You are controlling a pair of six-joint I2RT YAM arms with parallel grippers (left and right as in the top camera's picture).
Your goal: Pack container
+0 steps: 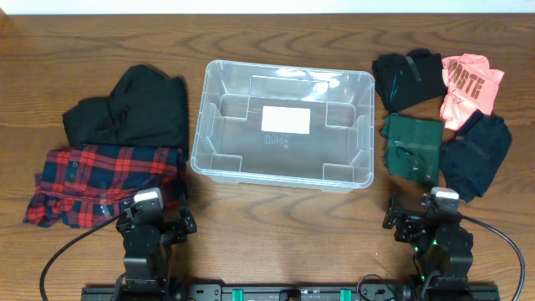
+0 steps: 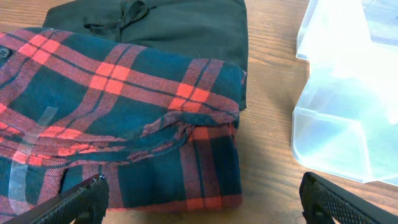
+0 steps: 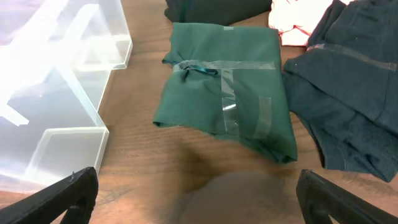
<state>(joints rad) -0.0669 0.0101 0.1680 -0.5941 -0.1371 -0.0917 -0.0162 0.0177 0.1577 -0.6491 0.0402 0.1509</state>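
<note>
The clear plastic container [image 1: 219, 159] stands empty in the table's middle, a white label on its base; it also shows in the left wrist view [image 2: 336, 124] and the right wrist view [image 3: 56, 93]. A red plaid shirt [image 1: 100, 180] and a black garment [image 1: 134, 109] lie left of it. A black garment [image 1: 408, 77], a pink shirt [image 1: 470, 84], a green folded garment [image 1: 411, 146] and a navy garment [image 1: 476, 155] lie right of it. My left gripper [image 2: 202, 202] is open and empty at the plaid shirt's [image 2: 112, 118] near edge. My right gripper [image 3: 196, 196] is open and empty, short of the green garment [image 3: 227, 102].
The wooden table [image 1: 276, 226] carries everything. The navy garment [image 3: 348, 99] lies right of the green one, the pink shirt behind. The black garment [image 2: 174, 31] lies beyond the plaid shirt. Both arm bases sit at the table's front edge.
</note>
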